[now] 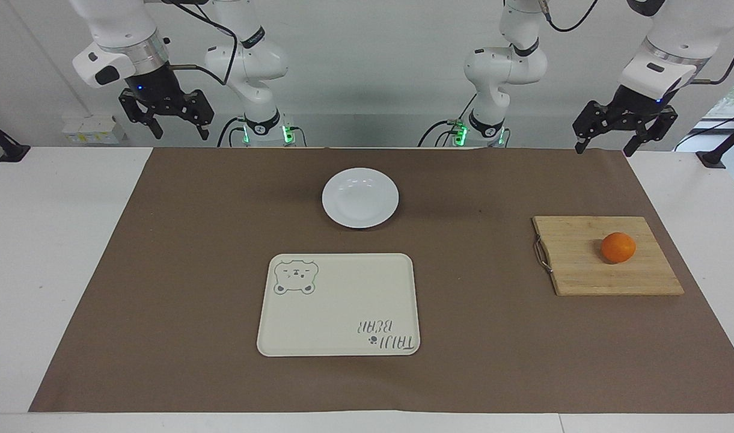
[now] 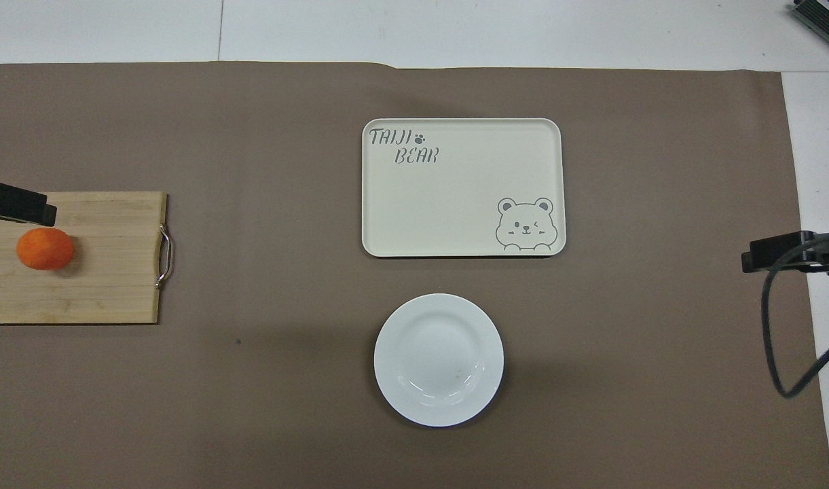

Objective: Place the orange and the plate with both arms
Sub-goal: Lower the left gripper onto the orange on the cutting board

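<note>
A small, round, bright orange (image 1: 618, 247) sits on a wooden cutting board (image 1: 583, 270) toward the left arm's end of the table. A glossy white plate (image 1: 360, 197) lies nearer the robots than the cream bear tray (image 1: 336, 313). Left gripper (image 1: 626, 143) and right gripper (image 1: 165, 127) hang raised, fingers spread, holding nothing.

the left arm (image 1: 673, 42) comes down from the upper right corner of the facing view, its wrist bent so the left gripper (image 1: 626, 146) hangs in the air at the upper right, fingers spread apart and pointing down, holding nothing. the right arm (image 1: 117, 36) mirrors it from the upper left corner; the right gripper (image 1: 167, 131) hangs raised at the upper left, its fingers likewise apart and empty.
</note>
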You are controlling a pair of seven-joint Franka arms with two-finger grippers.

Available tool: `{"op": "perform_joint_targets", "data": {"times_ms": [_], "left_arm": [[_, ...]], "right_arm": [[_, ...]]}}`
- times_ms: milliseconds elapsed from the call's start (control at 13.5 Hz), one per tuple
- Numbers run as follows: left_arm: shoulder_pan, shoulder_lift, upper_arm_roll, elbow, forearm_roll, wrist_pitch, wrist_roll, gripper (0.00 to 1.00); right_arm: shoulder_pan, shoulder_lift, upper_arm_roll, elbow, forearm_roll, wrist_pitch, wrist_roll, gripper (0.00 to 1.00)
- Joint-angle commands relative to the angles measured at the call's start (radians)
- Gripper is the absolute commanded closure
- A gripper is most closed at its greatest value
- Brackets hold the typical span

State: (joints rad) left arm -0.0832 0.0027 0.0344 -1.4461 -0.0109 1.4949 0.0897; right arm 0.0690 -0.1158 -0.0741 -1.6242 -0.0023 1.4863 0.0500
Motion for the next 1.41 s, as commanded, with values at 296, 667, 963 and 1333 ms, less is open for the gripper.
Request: {"op": "perform_joint_targets", "data": {"times_ms": [296,667,963,1333], "left_arm": [[0.049,-0.012,-0.001,-0.023,0.006,0.044,0.084,0.0],[0.089,-0.006,0.001,-0.034,0.003,0.067,0.159,0.0],[0.14,-0.001,0.001,-0.088,0.002,0.132,0.225,0.0],[0.229,0.006,0.001,-0.206,-0.04,0.283,0.338,0.0]], "right_arm": [[-0.011,-0.004,0.004,-0.002,-0.008,-0.001,-0.024,0.0],[-0.011,-0.004,0.004,-0.002,-0.008,-0.001,-0.024,0.0],[-0.011,-0.004,0.004,-0.002,-0.007,-0.001,-0.024,0.0],[-0.011,-0.004,0.004,-0.002,-0.007,0.0,-0.024,0.0]]}}
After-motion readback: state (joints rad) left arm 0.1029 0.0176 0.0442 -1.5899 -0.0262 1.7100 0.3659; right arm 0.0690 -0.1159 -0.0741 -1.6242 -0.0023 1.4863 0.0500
